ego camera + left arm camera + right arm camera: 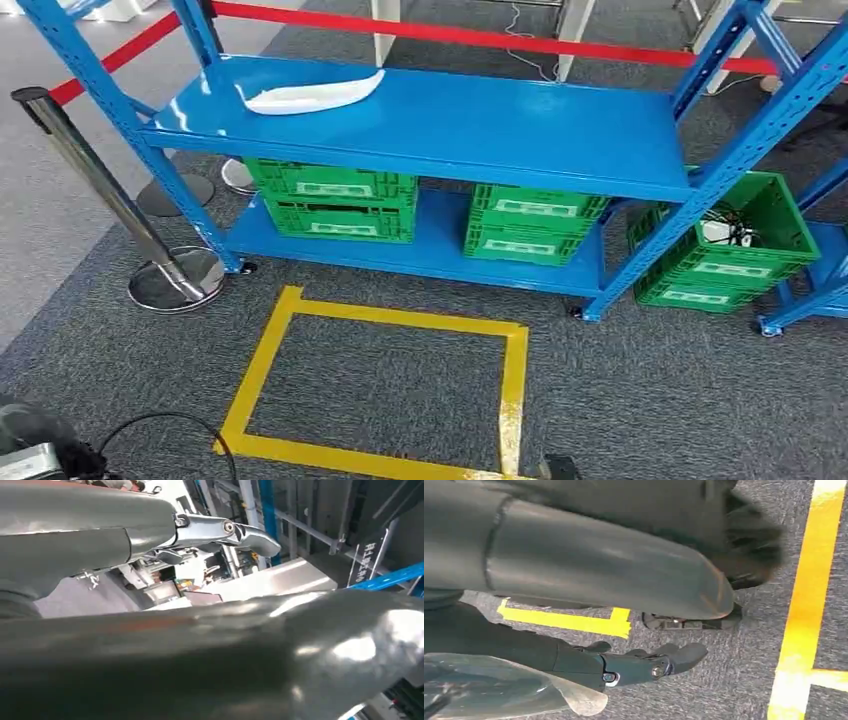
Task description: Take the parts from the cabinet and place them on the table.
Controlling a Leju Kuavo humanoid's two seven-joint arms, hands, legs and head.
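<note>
1. Down by the floor, the right robot hand hangs over the grey carpet. Its dark fingers are stretched out and hold nothing.
2. Just past those fingers in the right wrist view lies a strip of yellow tape.
3. The left robot hand shows as shiny fingers reaching out in the left wrist view. I cannot tell if it is spread or pressed together.
4. On the carpet ahead, a yellow tape square marks the floor in front of the blue shelf.
5. A silver post with a round foot stands to the left of the shelf.
6. Green crates sit on the low shelf board, and two more green crates sit on the floor to the right.
7. The white part lies flat on the top shelf board, near its back left corner.
8. A red rope runs behind the shelf.
</note>
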